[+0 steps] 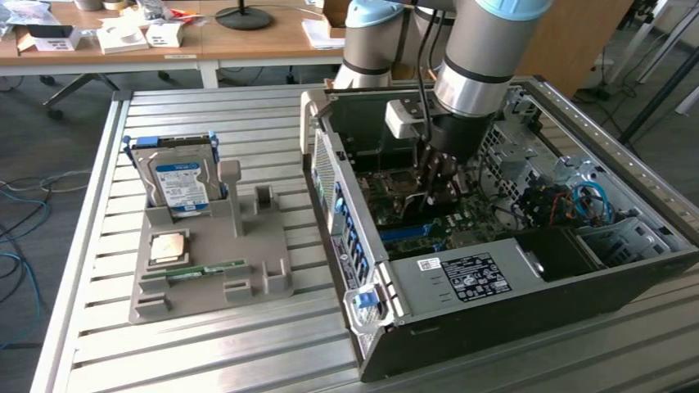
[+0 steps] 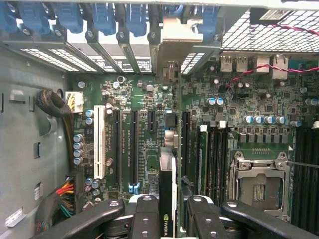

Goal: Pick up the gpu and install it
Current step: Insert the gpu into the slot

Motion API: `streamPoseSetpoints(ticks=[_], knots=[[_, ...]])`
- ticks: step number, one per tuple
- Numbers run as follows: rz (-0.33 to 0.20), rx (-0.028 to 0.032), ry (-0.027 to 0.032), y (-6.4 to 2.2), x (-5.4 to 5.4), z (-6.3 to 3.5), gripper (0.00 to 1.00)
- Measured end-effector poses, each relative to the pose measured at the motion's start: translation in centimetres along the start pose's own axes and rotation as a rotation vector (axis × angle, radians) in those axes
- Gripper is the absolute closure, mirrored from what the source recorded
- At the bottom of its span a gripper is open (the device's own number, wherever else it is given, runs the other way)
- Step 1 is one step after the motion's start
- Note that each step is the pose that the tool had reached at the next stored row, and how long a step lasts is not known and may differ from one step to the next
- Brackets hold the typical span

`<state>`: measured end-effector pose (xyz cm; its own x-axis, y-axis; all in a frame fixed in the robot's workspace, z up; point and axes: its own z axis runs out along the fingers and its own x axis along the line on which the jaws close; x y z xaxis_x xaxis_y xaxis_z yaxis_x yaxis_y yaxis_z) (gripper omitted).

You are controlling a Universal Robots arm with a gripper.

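Note:
The gpu [image 2: 167, 184] shows edge-on in the wrist view as a thin dark card with a logo near my fingers. Its pale metal bracket [image 2: 174, 35] reaches the slot openings at the rear of the case. My gripper [image 2: 169, 211] is shut on the card, with one black finger [image 2: 144, 214] on each side. The card stands upright over the motherboard [image 2: 129, 99], in line with the long expansion slots; I cannot tell whether it is seated. In the exterior view, my gripper [image 1: 443, 176] reaches down into the open computer case [image 1: 492, 278].
A grey holder [image 1: 208, 254] at the exterior view's left carries a hard drive with a blue label [image 1: 180, 180], a processor chip [image 1: 169, 246] and a green memory stick [image 1: 196, 270]. Inside the case are a CPU socket [image 2: 259, 184], cable bundles [image 2: 65, 191] and blue slot clips [image 2: 99, 17].

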<state>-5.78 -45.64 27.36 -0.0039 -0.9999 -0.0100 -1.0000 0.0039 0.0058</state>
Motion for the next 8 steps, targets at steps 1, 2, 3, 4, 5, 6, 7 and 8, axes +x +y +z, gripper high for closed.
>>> streamPoseSetpoints(ticks=[1, 2, 3, 4, 5, 6, 7, 8], knots=[[0.0, 0.0, 0.0, 0.03, 0.0, 0.0, 0.73], [0.0, 0.0, 0.0, 0.06, 0.0, 0.0, 0.73], [0.0, 0.0, 0.0, 0.09, 0.0, 0.0, 0.73], [0.0, 0.0, 0.0, 0.12, 0.0, 0.0, 0.73], [0.0, 0.0, 0.0001, 0.16, 0.0, 0.0, 0.73], [0.0, 0.0, 0.0001, 0.19, 0.0, 0.0, 0.73], [0.0, 0.0, 0.0001, 0.23, 0.0, 0.0, 0.73], [0.0, 0.0, 0.0001, 0.27, 0.0, 0.0, 0.73]])
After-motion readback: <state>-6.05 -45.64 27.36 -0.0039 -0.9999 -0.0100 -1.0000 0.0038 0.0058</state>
